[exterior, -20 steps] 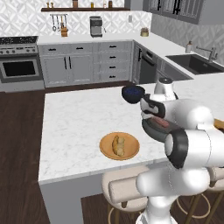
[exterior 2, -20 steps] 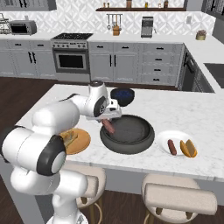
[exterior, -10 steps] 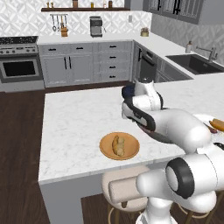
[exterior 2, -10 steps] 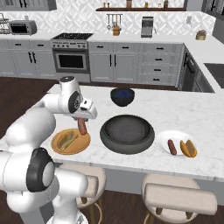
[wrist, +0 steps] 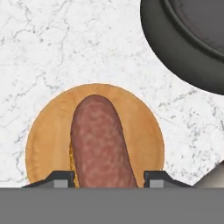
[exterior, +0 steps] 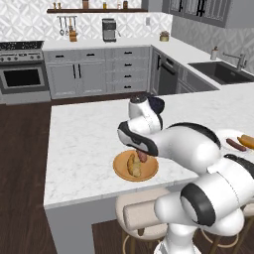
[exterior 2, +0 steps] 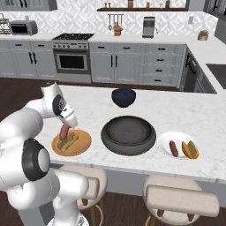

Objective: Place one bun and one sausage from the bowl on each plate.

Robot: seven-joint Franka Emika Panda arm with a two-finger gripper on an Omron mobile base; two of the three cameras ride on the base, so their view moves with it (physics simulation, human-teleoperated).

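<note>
My tool (wrist: 107, 177) has carried the sausage (wrist: 101, 142), still clamped, from the bowl (exterior 2: 128, 133) to over the wooden plate (exterior 2: 81, 143) (table (exterior 2: 101, 110) open behind).

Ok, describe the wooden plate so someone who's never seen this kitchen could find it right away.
Start at the white marble counter and find the big dark bowl in its middle. The wooden plate lies just beside it, near the front edge, under the gripper holding a sausage. It is tan and flat with a bun on it, unlike the glossy white plate.
</note>
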